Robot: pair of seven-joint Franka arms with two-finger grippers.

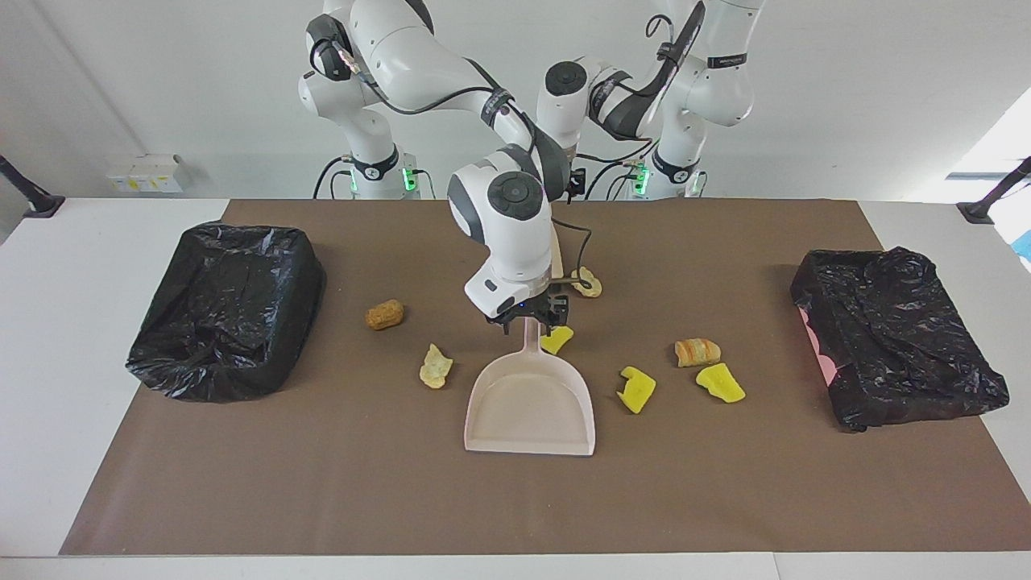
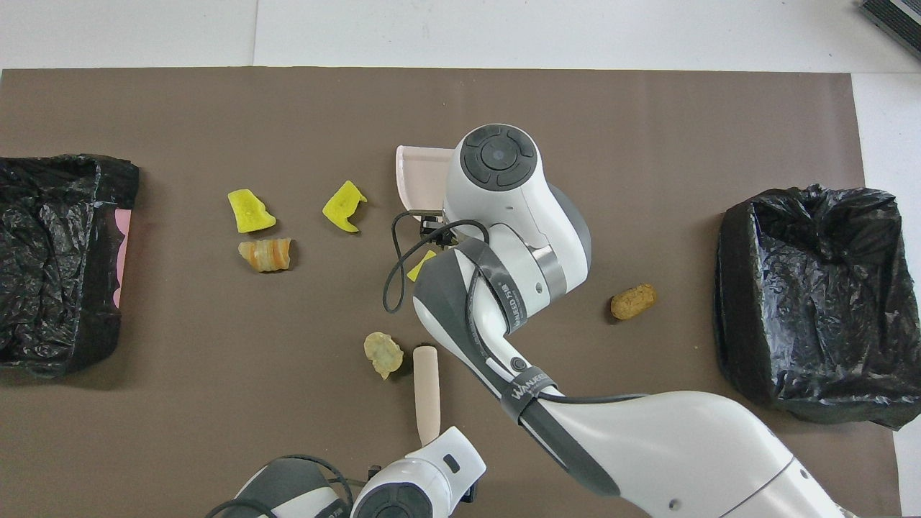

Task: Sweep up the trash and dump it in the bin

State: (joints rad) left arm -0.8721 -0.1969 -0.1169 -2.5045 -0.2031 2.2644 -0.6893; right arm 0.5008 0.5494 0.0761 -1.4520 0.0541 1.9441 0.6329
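Note:
The trash lies scattered on the brown mat: a brown lump (image 1: 384, 314), a pale lump (image 1: 436, 366), a yellow chunk (image 1: 557, 340) beside the dustpan's handle, a pale lump (image 1: 590, 283), a yellow chunk (image 1: 636, 389), a striped bread lump (image 1: 697, 352) and a yellow chunk (image 1: 721, 383). The beige dustpan (image 1: 527, 407) lies flat mid-mat. My right gripper (image 1: 533, 316) is above its handle's end. The brush's beige handle (image 2: 426, 392) lies nearer the robots. Its bristles are hidden. My left gripper (image 2: 430, 452) is over the handle's near end.
A black-lined bin (image 1: 229, 310) stands at the right arm's end of the table. Another black-lined bin (image 1: 894, 338) stands at the left arm's end. In the overhead view the right arm covers most of the dustpan (image 2: 421, 176).

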